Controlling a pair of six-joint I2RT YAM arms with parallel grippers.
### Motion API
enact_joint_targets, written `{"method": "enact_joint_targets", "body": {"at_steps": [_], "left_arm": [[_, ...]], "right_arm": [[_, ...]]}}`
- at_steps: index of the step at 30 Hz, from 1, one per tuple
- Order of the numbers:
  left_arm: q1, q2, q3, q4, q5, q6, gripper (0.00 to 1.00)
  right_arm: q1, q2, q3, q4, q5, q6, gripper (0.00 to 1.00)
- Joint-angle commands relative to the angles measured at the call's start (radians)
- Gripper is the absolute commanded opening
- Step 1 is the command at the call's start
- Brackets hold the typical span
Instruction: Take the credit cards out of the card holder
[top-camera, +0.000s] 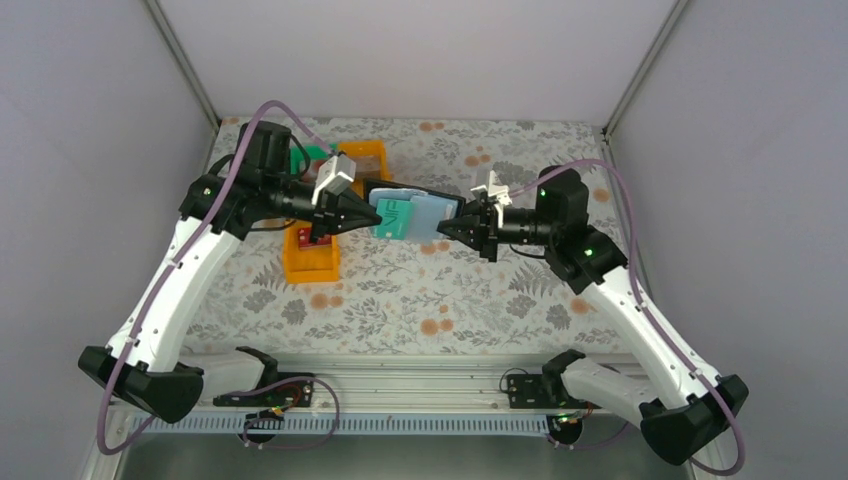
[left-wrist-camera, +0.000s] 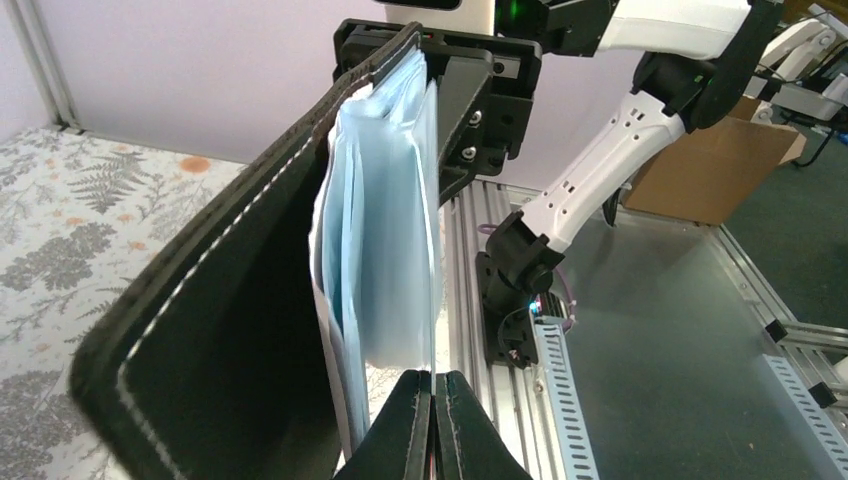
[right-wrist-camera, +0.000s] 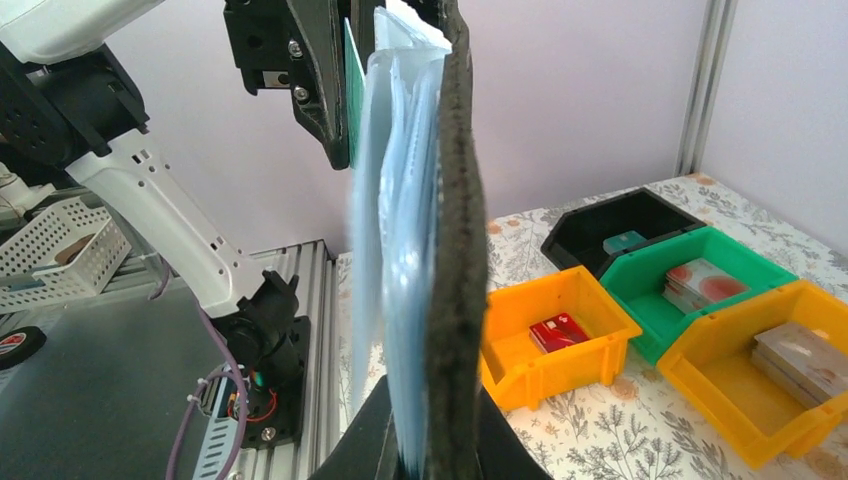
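Note:
The card holder (top-camera: 430, 214) is held up above the table between both grippers, open, pale blue inside and black outside. My right gripper (top-camera: 447, 230) is shut on its right edge; in the right wrist view the jaws (right-wrist-camera: 440, 440) clamp the black cover (right-wrist-camera: 455, 250) and the blue pockets. My left gripper (top-camera: 370, 214) is shut on a teal credit card (top-camera: 393, 218) that sticks out of the holder's left side. In the left wrist view the gripper (left-wrist-camera: 435, 385) pinches the card edge-on beside the holder (left-wrist-camera: 200, 330). The teal card's edge also shows in the right wrist view (right-wrist-camera: 351, 90).
An orange bin (top-camera: 312, 258) under the left arm holds a red card (right-wrist-camera: 557, 333). A green bin (right-wrist-camera: 700, 290) holds whitish-red cards, a black bin (right-wrist-camera: 620, 232) a teal card, and another orange bin (right-wrist-camera: 770, 375) pale grey cards. The bins stand at the table's back left.

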Motion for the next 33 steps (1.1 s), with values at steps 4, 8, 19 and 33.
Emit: {"method": "enact_joint_targets", "body": {"at_steps": [4,8,19,33], "left_arm": [[0.05,-0.025,0.036,-0.002,-0.073,-0.006,0.02],[0.14,-0.056,0.014,0.119,-0.313,-0.162,0.02],[0.462,0.003,-0.275,0.308,-0.354,-0.66,0.02],[0.852,0.26,-0.316,0.623,-0.349,-1.065,0.02]], "right_arm": [[-0.037,-0.035,-0.004,-0.005,0.031,0.02,0.04],[-0.119,-0.011,-0.014,0.016,0.217,0.177,0.04],[-0.184,0.182,0.042,0.004,0.188,0.215,0.04],[-0.227,0.605,0.408,0.004,0.06,0.248,0.04]]}}
